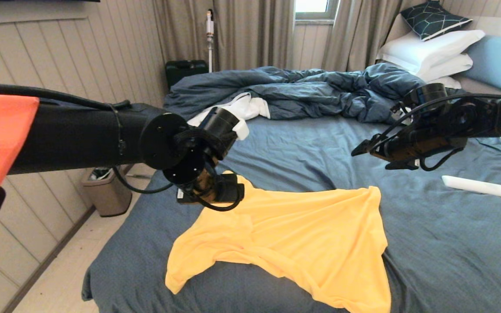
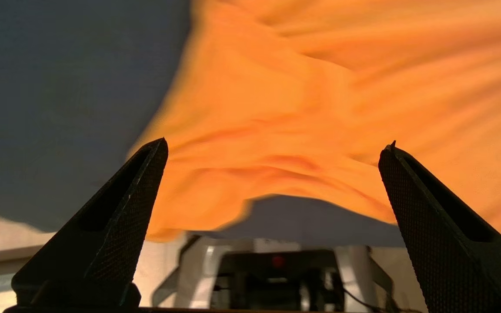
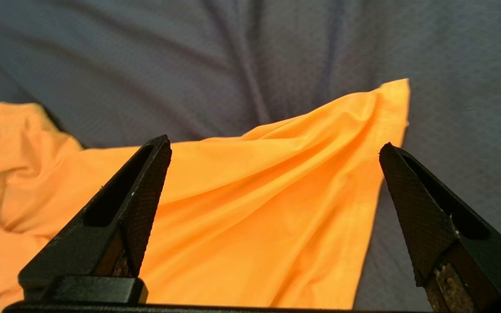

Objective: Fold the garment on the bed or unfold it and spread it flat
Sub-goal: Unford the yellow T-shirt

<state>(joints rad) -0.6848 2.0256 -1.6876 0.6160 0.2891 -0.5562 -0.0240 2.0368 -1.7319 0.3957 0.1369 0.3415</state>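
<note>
The yellow-orange garment (image 1: 294, 243) lies spread out but wrinkled on the slate-blue sheet of the bed (image 1: 442, 243), one sleeve trailing toward the near left. My left gripper (image 1: 226, 193) hovers over the shirt's far left corner. In the left wrist view it is open (image 2: 276, 145), with orange fabric (image 2: 320, 95) below and nothing between its fingers. My right gripper (image 1: 359, 151) hangs in the air beyond the shirt's far right corner. It too is open (image 3: 274, 141), looking down on that corner of the garment (image 3: 259, 208) without touching it.
A rumpled dark blue duvet (image 1: 311, 91) with white underside (image 1: 246, 108) fills the far half of the bed, with white pillows (image 1: 429, 52) at the headboard. A white bar-shaped object (image 1: 474, 186) lies right of the shirt. A bin (image 1: 105, 191) stands on the floor beside the bed's left edge.
</note>
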